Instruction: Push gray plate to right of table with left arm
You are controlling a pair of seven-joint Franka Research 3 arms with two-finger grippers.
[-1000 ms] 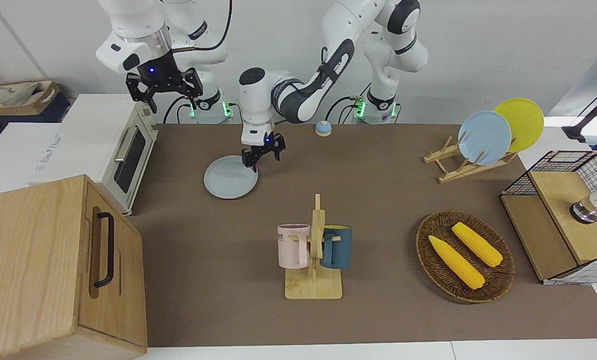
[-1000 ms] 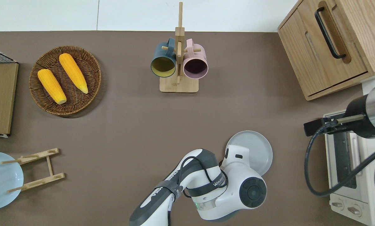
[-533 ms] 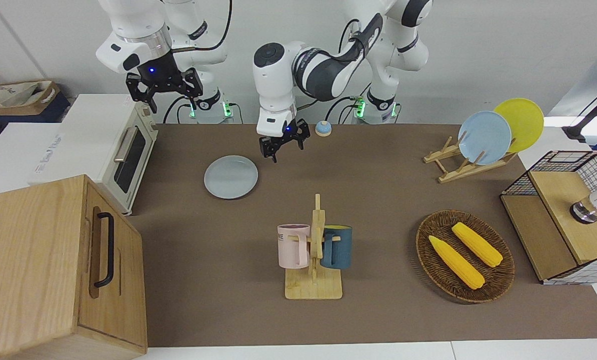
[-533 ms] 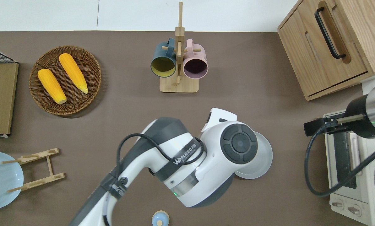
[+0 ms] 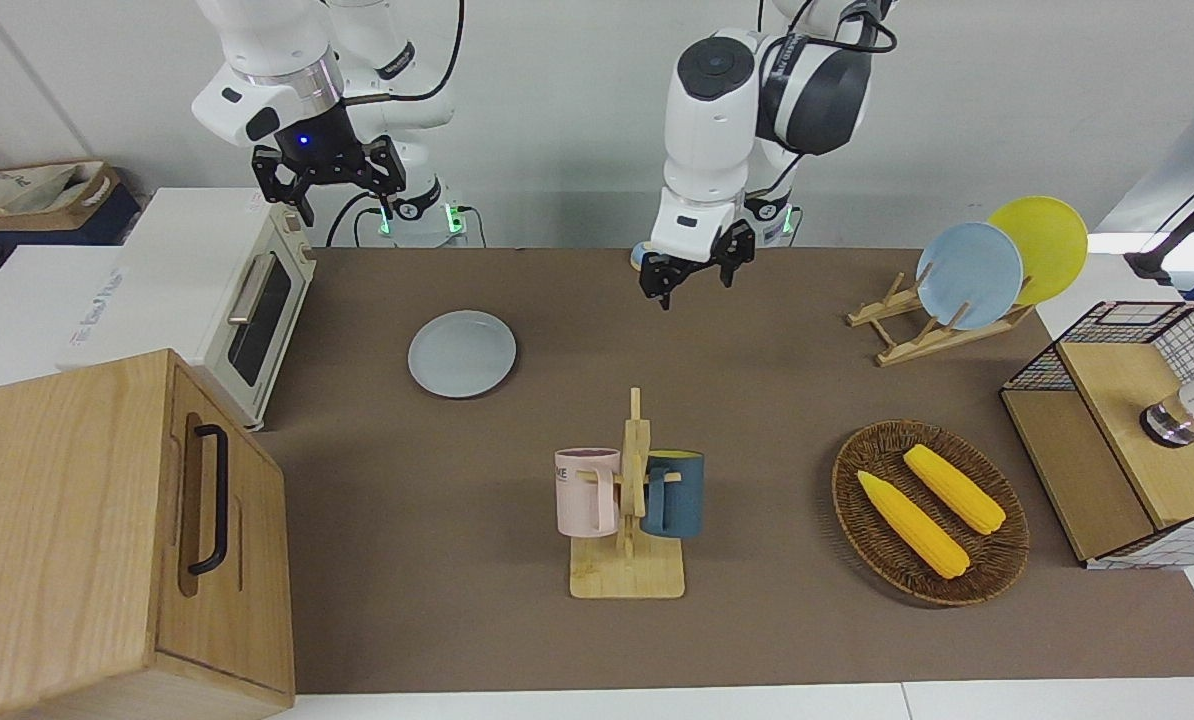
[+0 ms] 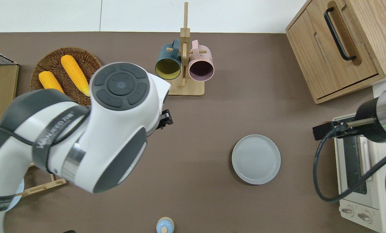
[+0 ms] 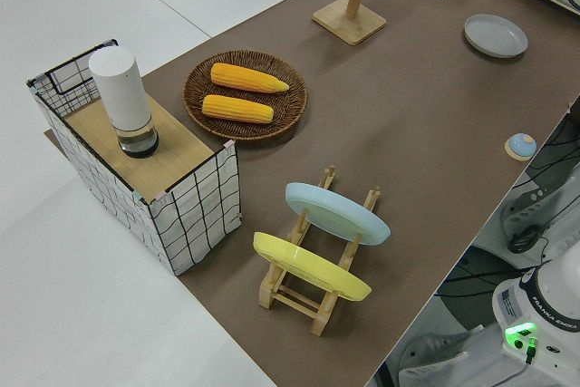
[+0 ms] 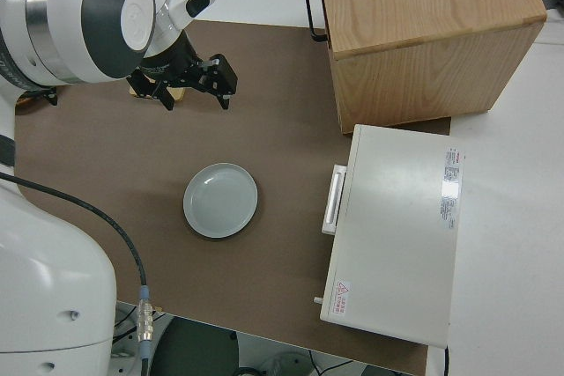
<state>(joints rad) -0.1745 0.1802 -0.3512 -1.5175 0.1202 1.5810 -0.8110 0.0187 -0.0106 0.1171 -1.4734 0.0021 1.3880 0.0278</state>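
Observation:
The gray plate (image 5: 462, 353) lies flat on the brown table (image 5: 777, 390) toward the right arm's end, beside the toaster oven; it also shows in the overhead view (image 6: 256, 159) and the right side view (image 8: 221, 200). My left gripper (image 5: 695, 277) is open and empty, up in the air and well apart from the plate. In the overhead view the arm's wrist hides most of it; a black part (image 6: 166, 118) shows over bare table toward the left arm's end from the plate. It also shows in the right side view (image 8: 192, 85). My right gripper (image 5: 329, 185) is parked and open.
A toaster oven (image 5: 247, 300) and a wooden cabinet (image 5: 107, 520) stand at the right arm's end. A mug rack (image 5: 627, 500) stands mid-table, with a corn basket (image 5: 927, 510), a plate rack (image 5: 932, 325) and a wire box (image 5: 1127, 440) toward the left arm's end. A small blue bell (image 6: 165, 225) sits near the robots' edge.
My left gripper rose from the plate's rim and swung away toward the left arm's end of the table. The gray plate stayed where it was. The right arm has not moved.

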